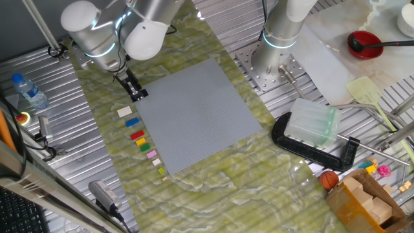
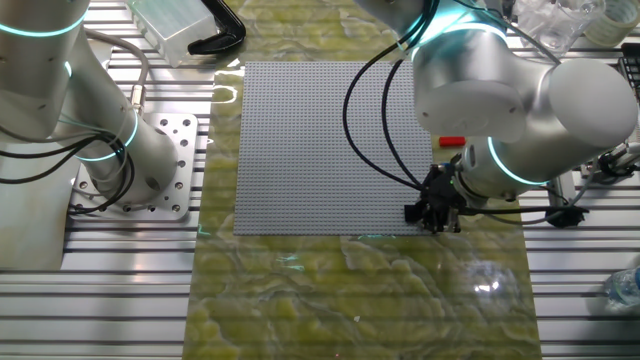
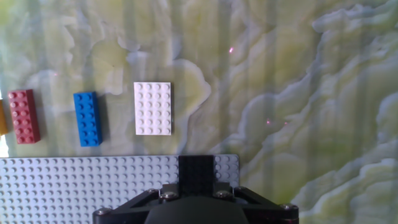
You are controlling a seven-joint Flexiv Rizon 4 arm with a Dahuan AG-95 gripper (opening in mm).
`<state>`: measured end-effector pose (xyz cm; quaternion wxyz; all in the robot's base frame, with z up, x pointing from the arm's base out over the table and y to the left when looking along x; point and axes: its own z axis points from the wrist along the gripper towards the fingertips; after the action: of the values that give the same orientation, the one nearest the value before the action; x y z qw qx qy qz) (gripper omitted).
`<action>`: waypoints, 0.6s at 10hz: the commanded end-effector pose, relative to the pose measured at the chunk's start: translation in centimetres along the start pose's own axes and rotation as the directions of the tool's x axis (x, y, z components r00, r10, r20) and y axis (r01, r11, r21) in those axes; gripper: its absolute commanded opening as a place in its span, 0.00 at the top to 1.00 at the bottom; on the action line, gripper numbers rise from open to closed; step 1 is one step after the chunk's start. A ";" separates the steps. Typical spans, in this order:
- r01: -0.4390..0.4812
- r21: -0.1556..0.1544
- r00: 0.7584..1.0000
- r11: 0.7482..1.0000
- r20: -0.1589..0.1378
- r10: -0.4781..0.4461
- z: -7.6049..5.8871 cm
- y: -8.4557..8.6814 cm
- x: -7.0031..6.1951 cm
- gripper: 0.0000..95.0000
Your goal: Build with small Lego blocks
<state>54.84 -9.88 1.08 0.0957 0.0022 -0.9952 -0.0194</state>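
Tool (image 3: 196, 177) sits at the baseplate (image 3: 74, 186) corner gripping a black brick (image 3: 196, 173), as I judge. From it, the white brick (image 3: 152, 107) lies on the table (image 3: 298, 93) toward eleven o'clock, long axis twelve-to-six.

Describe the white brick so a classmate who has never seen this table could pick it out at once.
Find the large grey baseplate on the green marbled mat; a row of small bricks runs along one edge. The white brick is the end one, nearest the gripper, beside the blue brick. It is the larger of two white ones and wider than its neighbours.
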 end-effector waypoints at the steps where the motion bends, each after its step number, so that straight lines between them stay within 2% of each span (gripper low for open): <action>1: -0.001 -0.001 1.000 1.000 -0.006 0.001 4.1 0.0 0.1 1.00; 6: 0.006 -0.004 1.000 1.000 -0.001 -0.006 4.3 0.0 0.0 1.00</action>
<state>54.77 -9.86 1.09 0.0969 0.0052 -0.9950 -0.0218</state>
